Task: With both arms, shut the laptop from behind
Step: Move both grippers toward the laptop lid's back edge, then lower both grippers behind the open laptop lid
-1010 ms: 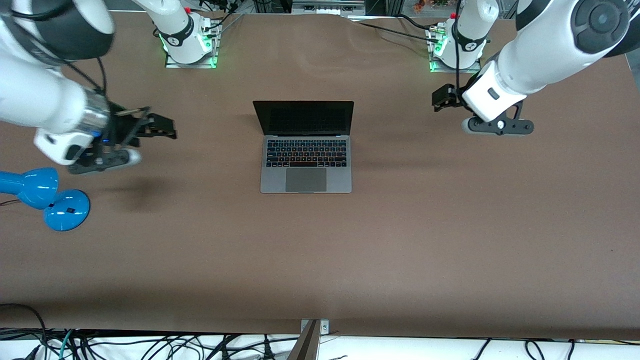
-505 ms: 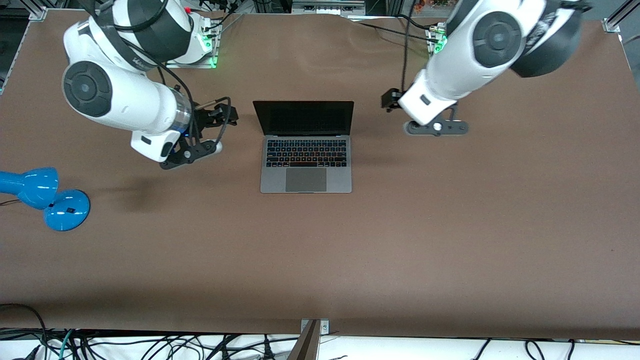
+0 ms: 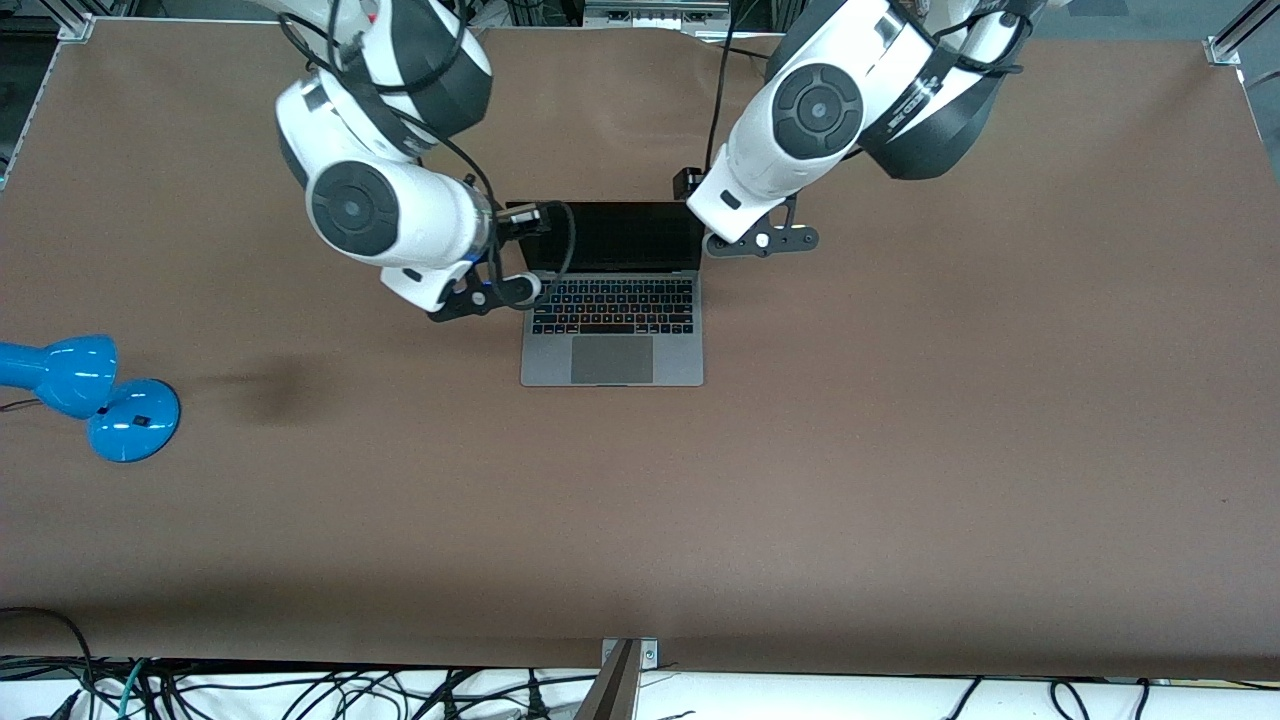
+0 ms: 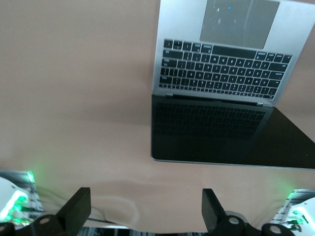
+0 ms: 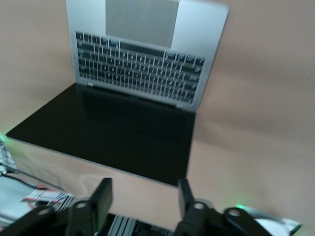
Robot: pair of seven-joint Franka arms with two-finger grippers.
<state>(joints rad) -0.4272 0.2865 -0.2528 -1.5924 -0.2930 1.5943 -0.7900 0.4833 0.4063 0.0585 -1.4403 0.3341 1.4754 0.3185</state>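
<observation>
- Two grippers flank my open laptop (image 3: 611, 300) mid-desk (image 3: 900, 450): left gripper (image 3: 688, 186) over the lid's corner toward the left arm's end, jaws spread wide.
- Right gripper (image 3: 525, 221) over the other lid corner, jaws parted.
- No writing I can read.
- Blue lamp (image 3: 85, 390) sits at the right arm's end.
</observation>
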